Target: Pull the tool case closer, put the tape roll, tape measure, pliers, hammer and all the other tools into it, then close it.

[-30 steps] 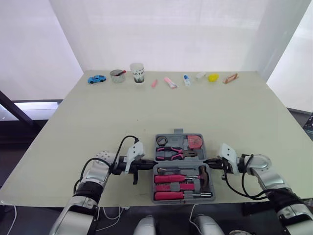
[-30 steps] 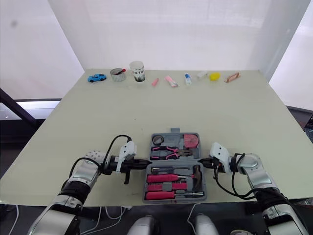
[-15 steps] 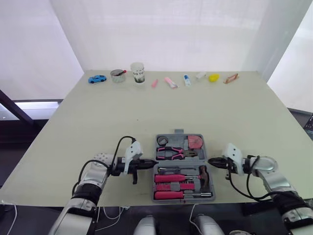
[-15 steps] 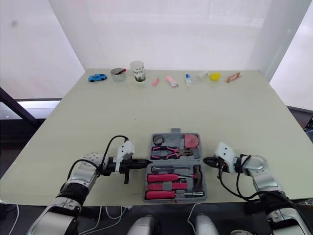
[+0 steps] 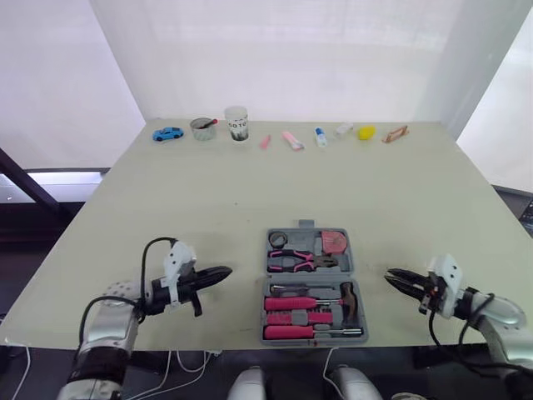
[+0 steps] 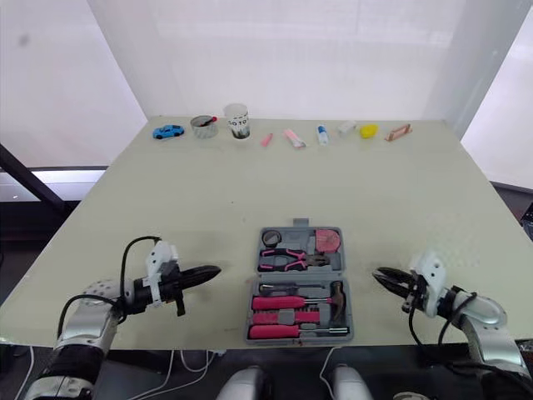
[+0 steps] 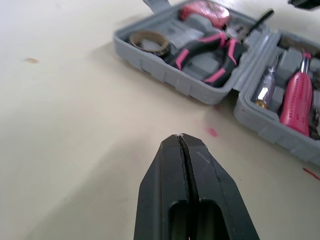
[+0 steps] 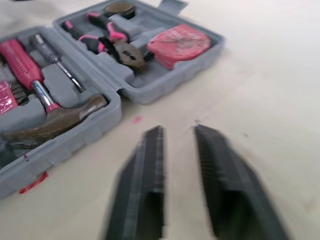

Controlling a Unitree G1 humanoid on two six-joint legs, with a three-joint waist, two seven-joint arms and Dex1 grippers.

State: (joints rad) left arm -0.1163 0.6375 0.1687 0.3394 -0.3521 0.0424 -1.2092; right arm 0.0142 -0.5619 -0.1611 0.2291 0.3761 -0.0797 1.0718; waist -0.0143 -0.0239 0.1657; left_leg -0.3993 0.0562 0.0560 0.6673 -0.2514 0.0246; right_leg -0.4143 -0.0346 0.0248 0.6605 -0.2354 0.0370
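Note:
The grey tool case point(image 5: 309, 232) lies open near the table's front edge. Its far half holds the tape roll point(image 5: 277, 240), the pink-handled pliers point(image 5: 300, 260) and the red tape measure point(image 5: 334, 242). Its near half holds the hammer point(image 5: 348, 302) and pink screwdrivers point(image 5: 291, 303). My left gripper point(image 5: 225, 272) is shut and empty, pointing at the case from a short way to its left. My right gripper point(image 5: 393, 277) is open and empty, a short gap to the right of the case. In the right wrist view the fingers point(image 8: 145, 165) stand apart before the case wall point(image 8: 150, 91).
Along the far edge stands a row of small items: a blue toy car point(image 5: 167, 133), a tin point(image 5: 201, 127), a white cup point(image 5: 236, 122), pink pieces point(image 5: 289, 139), a small bottle point(image 5: 319, 137) and a yellow object point(image 5: 365, 132). Bare table lies between that row and the case.
Both grippers have drawn back from the sides of the case, the left one to the left and the right one to the right. The case has stayed put.

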